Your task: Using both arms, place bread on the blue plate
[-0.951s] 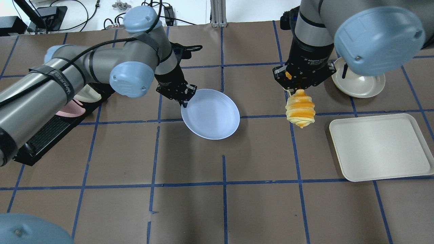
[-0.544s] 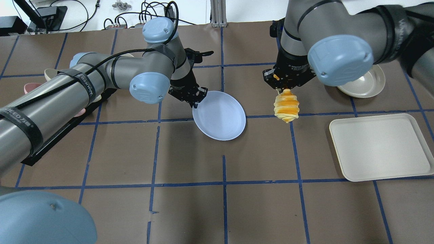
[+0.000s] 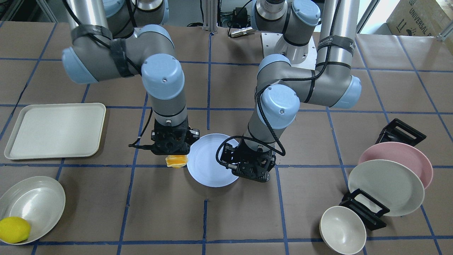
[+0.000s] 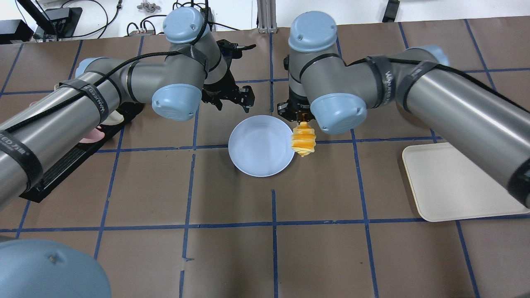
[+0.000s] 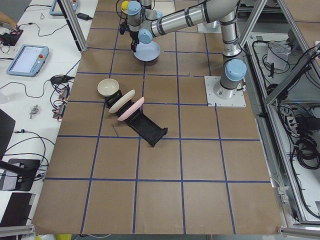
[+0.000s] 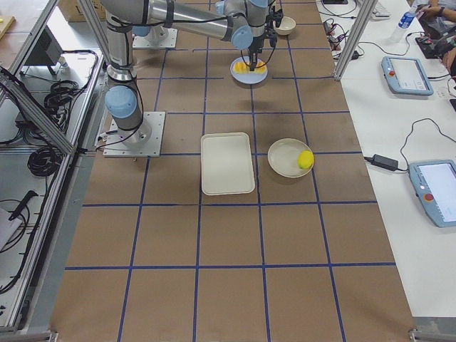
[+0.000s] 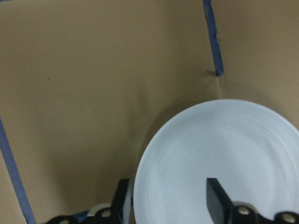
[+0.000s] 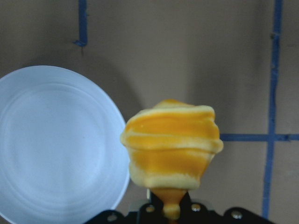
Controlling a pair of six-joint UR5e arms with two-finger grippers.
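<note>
The blue plate [image 4: 258,151] lies flat on the brown table at its middle; it also shows in the front view [image 3: 208,161]. My left gripper [image 4: 234,103] is open and empty, just over the plate's far-left rim; in the left wrist view its fingers [image 7: 217,198] stand apart over that rim [image 7: 154,154]. My right gripper [image 4: 299,118] is shut on one end of the bread [image 4: 303,140], a ridged orange and cream loaf. The bread hangs straight down, above the table beside the plate's right rim. In the right wrist view the bread [image 8: 172,144] is right of the plate [image 8: 51,144].
A cream tray [image 4: 459,182] lies at the right. A cream dish [image 3: 35,198] with a yellow lemon [image 3: 14,229] sits beyond it. A black rack with a pink plate [image 3: 417,156] and a cream plate [image 3: 385,186], and a small bowl [image 3: 342,230], stand on my left.
The left gripper has let go of the plate, which now lies flat, and has drawn back from it. The right arm has moved left with the bread to the plate's edge.
</note>
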